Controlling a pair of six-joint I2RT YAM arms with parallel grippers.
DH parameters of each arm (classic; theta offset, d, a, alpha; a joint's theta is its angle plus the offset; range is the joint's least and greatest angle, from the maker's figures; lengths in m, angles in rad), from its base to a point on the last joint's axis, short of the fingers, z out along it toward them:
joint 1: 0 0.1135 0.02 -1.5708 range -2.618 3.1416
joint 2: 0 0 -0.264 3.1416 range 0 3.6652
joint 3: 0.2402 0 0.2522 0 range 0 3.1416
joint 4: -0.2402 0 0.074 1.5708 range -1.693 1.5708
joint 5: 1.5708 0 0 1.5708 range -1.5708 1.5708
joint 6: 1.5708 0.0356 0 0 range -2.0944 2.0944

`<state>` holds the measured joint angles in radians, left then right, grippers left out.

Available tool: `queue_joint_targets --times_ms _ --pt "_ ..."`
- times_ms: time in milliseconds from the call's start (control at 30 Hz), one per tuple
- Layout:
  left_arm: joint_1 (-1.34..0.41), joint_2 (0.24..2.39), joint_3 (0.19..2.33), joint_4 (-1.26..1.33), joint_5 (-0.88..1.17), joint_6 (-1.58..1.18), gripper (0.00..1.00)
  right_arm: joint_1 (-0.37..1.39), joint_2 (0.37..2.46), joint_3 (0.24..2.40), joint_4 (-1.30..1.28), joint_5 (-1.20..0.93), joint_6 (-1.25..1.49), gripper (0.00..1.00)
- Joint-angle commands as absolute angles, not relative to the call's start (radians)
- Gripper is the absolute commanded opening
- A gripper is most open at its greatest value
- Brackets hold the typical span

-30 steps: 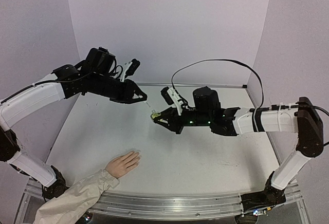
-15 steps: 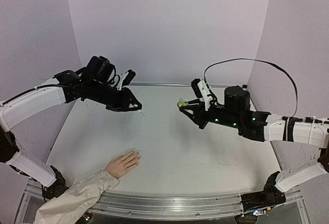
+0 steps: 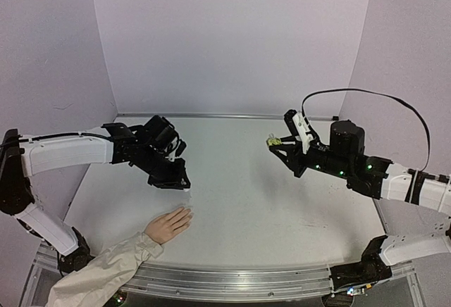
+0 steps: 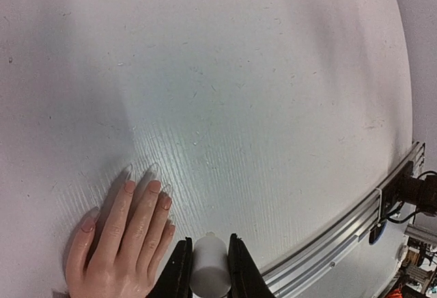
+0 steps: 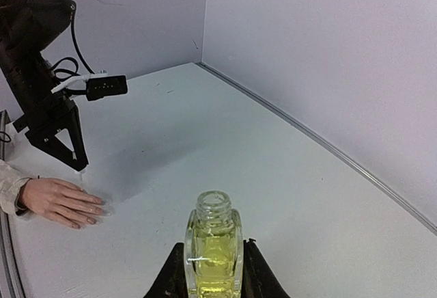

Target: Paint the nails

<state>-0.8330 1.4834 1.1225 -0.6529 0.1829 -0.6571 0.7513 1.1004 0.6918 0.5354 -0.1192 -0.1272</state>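
Top external view: a pale peach, smooth plastic mannequin hand (image 3: 169, 224) lies flat, palm down, at about 7 o'clock on the white table (image 3: 239, 201). Its wrist is in a creased beige cloth sleeve (image 3: 106, 268). The long axis of the hand runs from 8 o'clock to 2 o'clock, with the fingers pointing toward 2 o'clock.

In the left wrist view the nails (image 4: 154, 186) are small pinkish ovals at the finger ends. There they point toward 1 o'clock over a finely ribbed sheet surface.

The black left gripper (image 3: 184, 184) hangs just at 12 o'clock of the fingertips, apart from them. Its jaws are clenched on a matte white cap (image 4: 209, 277), a plain cylinder standing upright between them. Whether a brush shows under it is too small to tell.

The right gripper (image 3: 275, 145) is well apart, toward 3 o'clock. It is clamped on a small square-shouldered glass bottle (image 5: 213, 233) of clear yellow-green liquid. The bottle is upright and its threaded round neck is uncapped.

A ridged aluminium rail (image 3: 232, 275) runs along the table's 6 o'clock edge.
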Motion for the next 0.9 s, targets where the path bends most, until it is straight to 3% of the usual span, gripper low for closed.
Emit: queue_joint_targets --times_ms 0,867 --pt "-0.858 1.509 1.109 -0.62 0.086 -0.73 0.0 0.752 1.055 0.684 0.571 -0.109 -0.152 0.0" --pt "-0.94 1.647 1.105 -0.615 0.017 -0.757 0.0 0.752 1.023 0.649 0.574 -0.133 -0.158 0.0"
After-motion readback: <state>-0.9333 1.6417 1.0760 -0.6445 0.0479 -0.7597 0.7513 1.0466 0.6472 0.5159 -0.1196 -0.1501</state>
